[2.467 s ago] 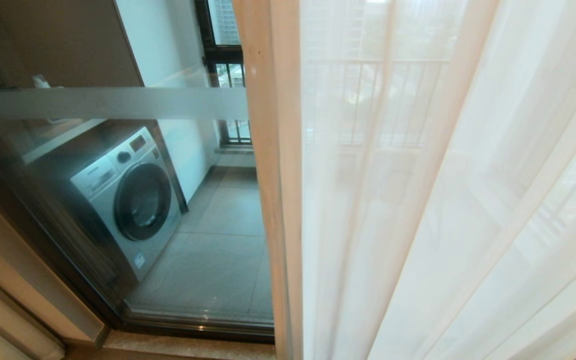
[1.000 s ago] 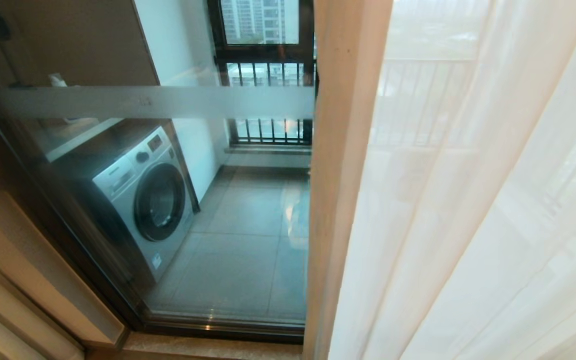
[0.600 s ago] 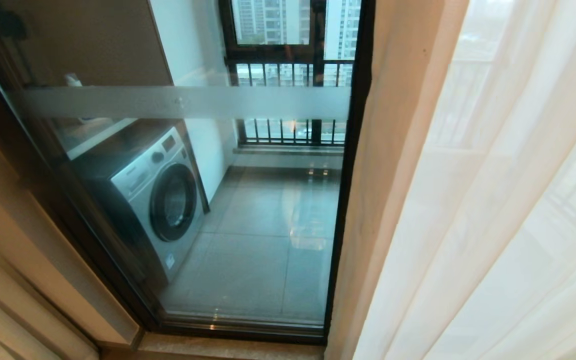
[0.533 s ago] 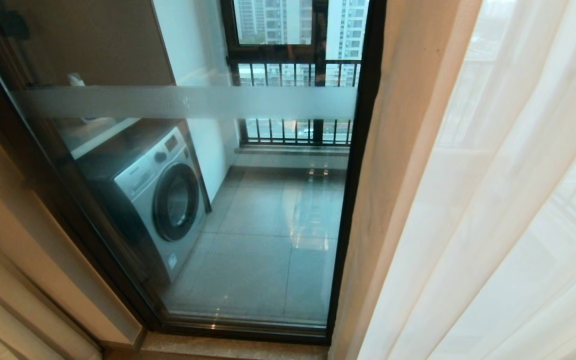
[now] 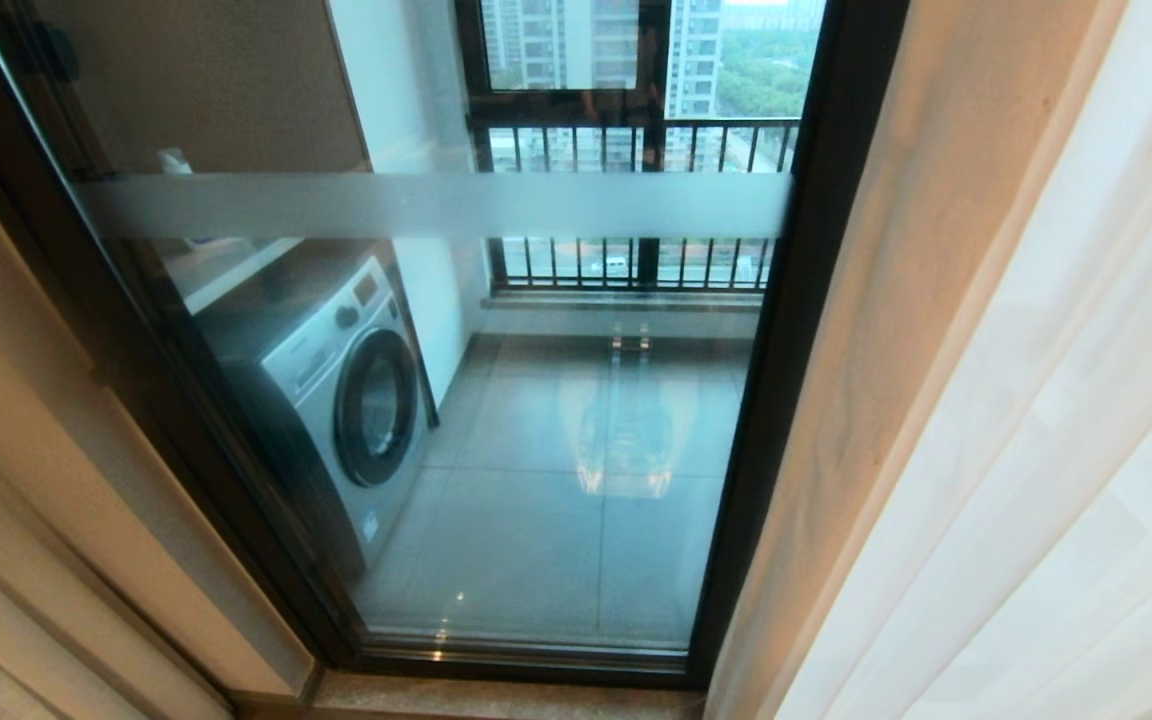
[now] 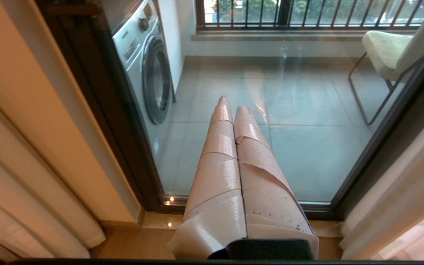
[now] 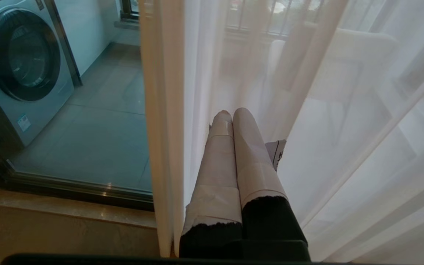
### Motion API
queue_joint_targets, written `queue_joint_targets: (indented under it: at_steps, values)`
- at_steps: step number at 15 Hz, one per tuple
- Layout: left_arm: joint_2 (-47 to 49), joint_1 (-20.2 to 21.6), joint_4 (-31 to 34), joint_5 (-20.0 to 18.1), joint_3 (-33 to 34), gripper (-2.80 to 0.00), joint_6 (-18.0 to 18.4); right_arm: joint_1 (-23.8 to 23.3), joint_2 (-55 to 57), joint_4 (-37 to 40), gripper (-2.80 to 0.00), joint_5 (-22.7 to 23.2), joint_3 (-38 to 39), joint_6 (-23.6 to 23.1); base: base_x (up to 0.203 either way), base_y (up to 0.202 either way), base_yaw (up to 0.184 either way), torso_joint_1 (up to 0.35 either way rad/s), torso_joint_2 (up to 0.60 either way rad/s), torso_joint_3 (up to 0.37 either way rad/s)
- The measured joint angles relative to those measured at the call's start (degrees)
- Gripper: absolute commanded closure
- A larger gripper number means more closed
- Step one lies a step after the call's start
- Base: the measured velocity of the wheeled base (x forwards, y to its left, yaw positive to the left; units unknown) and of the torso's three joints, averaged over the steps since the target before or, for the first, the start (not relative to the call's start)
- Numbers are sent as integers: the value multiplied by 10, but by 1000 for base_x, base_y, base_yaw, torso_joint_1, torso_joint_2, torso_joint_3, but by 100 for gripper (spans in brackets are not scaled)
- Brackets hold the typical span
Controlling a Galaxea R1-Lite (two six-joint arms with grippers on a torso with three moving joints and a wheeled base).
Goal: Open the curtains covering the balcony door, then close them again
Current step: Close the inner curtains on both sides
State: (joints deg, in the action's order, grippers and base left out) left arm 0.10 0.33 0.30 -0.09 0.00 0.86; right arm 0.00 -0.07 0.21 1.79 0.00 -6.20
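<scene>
One curtain hangs right of one door; both grippers, left and right, closed, the left empty, the right holding the curtain.

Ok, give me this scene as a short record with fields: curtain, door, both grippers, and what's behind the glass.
curtain: sheer white curtain with cream hemmed edge, hanging on the right, left pane uncovered
door: black-framed glass balcony door with frosted band
left gripper: shut, empty, pointing at the glass
right gripper: shut, pressed into the curtain folds
behind glass: silver washing machine, cream chair
</scene>
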Motion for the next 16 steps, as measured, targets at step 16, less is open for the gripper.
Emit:
queue_joint_targets:
  at_steps: [16]
  values:
    - [0,0,0,0,0,0,1,0,0,0,0,0,0,0,0,184,2,2,2,3]
